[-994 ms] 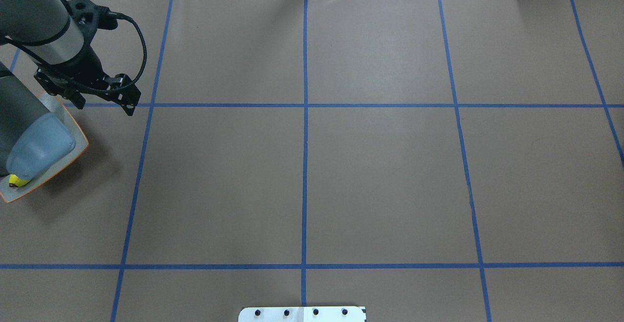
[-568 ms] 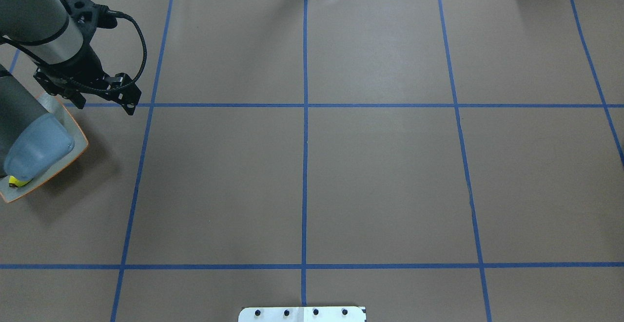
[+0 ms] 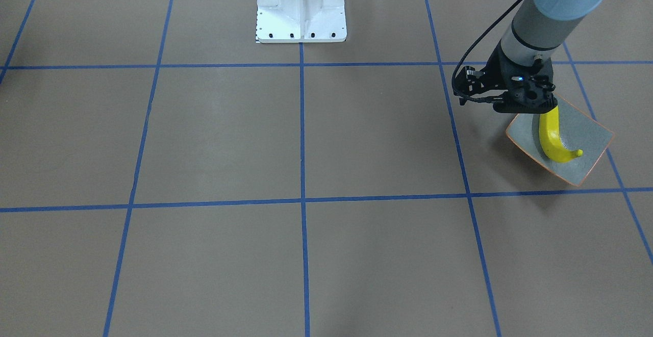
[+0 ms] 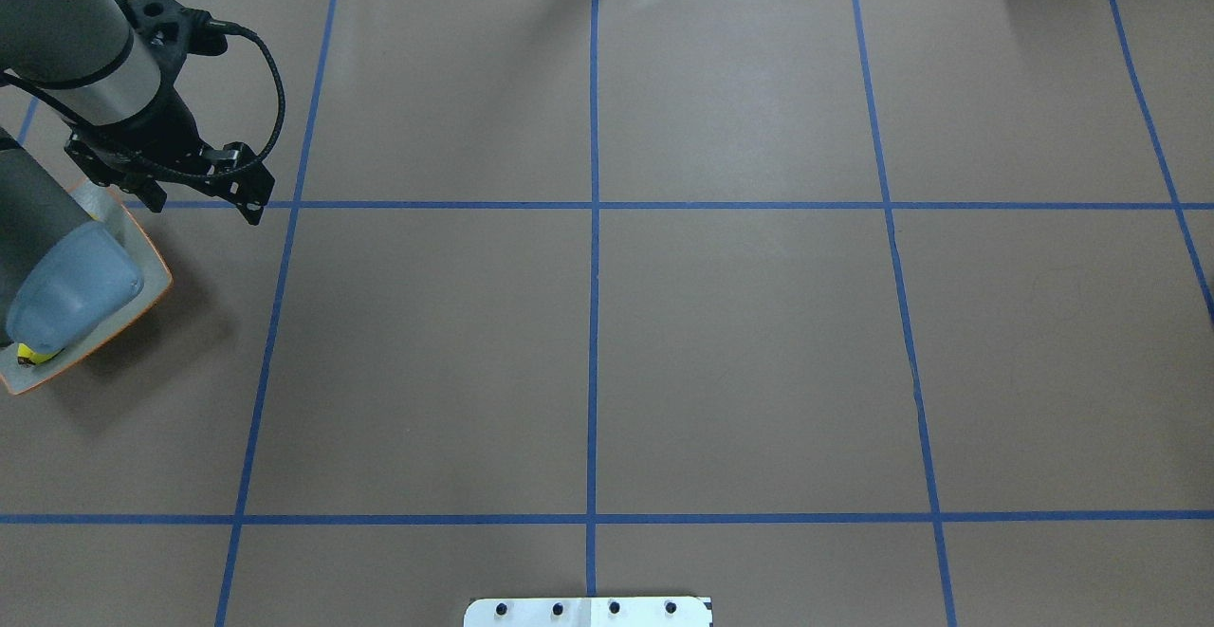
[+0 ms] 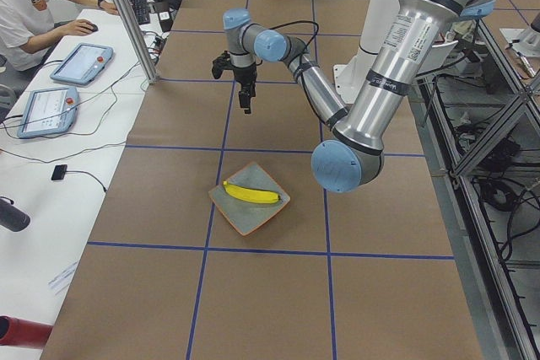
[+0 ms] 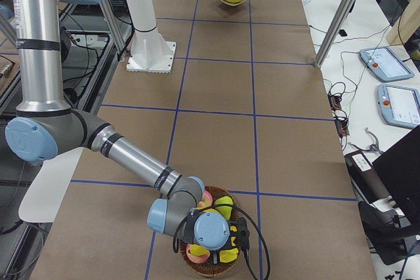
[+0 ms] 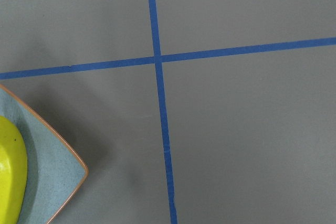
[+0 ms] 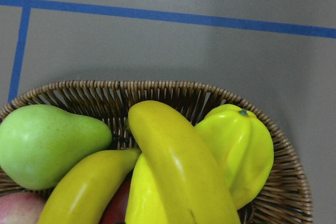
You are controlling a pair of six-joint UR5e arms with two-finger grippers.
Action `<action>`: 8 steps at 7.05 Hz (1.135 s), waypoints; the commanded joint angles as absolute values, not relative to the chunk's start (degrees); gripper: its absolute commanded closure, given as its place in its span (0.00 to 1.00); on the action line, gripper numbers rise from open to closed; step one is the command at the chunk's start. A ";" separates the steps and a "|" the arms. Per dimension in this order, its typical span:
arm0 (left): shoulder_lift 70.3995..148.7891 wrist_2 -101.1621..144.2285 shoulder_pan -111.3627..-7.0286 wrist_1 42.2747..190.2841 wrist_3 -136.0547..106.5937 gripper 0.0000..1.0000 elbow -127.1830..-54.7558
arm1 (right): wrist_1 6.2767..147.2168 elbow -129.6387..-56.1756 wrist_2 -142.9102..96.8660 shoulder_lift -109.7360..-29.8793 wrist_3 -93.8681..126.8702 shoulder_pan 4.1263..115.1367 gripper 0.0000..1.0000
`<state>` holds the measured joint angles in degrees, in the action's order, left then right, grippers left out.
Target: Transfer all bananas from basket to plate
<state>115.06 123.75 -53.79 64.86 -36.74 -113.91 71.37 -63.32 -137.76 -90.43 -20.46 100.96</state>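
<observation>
Across from the robot, the front-facing view has the left hand [image 3: 528, 98] covering the robot-side corner of the plate [image 3: 592, 135]. One banana [image 3: 552, 140] lies on the plate, its upper end hidden behind the hand, whose fingers are out of sight. The brown surface [image 3: 306, 138] is crossed by blue tape lines.

From overhead, the left arm covers most of the plate, and only a yellow tip shows.

Seen from the left end, the banana lies flat across the plate. The hand hangs well above it with nothing in it; I cannot tell how far its fingers are parted.

From the right end, the right hand [image 6: 216, 233] hangs over the basket [image 6: 197, 268] of fruit; its opening cannot be judged.

The right wrist camera shows at least two bananas [image 8: 178, 166] in the basket beside a green pear [image 8: 50, 142].
</observation>
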 commanded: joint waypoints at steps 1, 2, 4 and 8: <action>115.05 123.75 -53.79 64.86 -36.83 0.00 -113.91 | 71.37 -63.19 -137.72 -90.44 -20.39 100.99 0.46; 115.14 123.75 -53.79 64.86 -36.83 0.00 -113.99 | 71.37 -63.19 -137.72 -90.44 -20.39 100.99 0.95; 115.14 123.75 -53.79 64.86 -36.83 0.00 -113.91 | 71.45 -63.89 -137.90 -89.74 -20.48 102.82 1.00; 115.05 125.24 -53.53 68.11 -40.51 0.00 -113.64 | 74.77 -72.56 -138.43 -88.68 -20.32 107.05 1.00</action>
<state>115.11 125.07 -53.63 67.08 -39.61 -113.80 72.54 -68.59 -138.37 -88.46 -21.14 106.49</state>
